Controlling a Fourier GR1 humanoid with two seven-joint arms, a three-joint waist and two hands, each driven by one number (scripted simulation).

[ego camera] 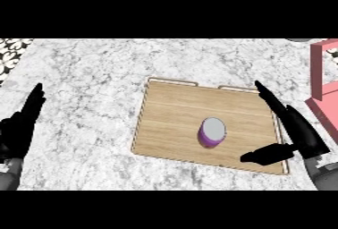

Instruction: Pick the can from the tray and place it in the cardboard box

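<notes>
On the marble counter (86,71) we see a wooden tray (171,116) with the purple can (212,133) standing upright near its middle — touched by nothing. Our right hand (293,129) hovers over the tray's right edge, fingers straight, thumb spread toward the can but apart from it. Our left hand (23,123) rests open at the left edge. A pink box (322,85) shows at far right — only partly in view.
</notes>
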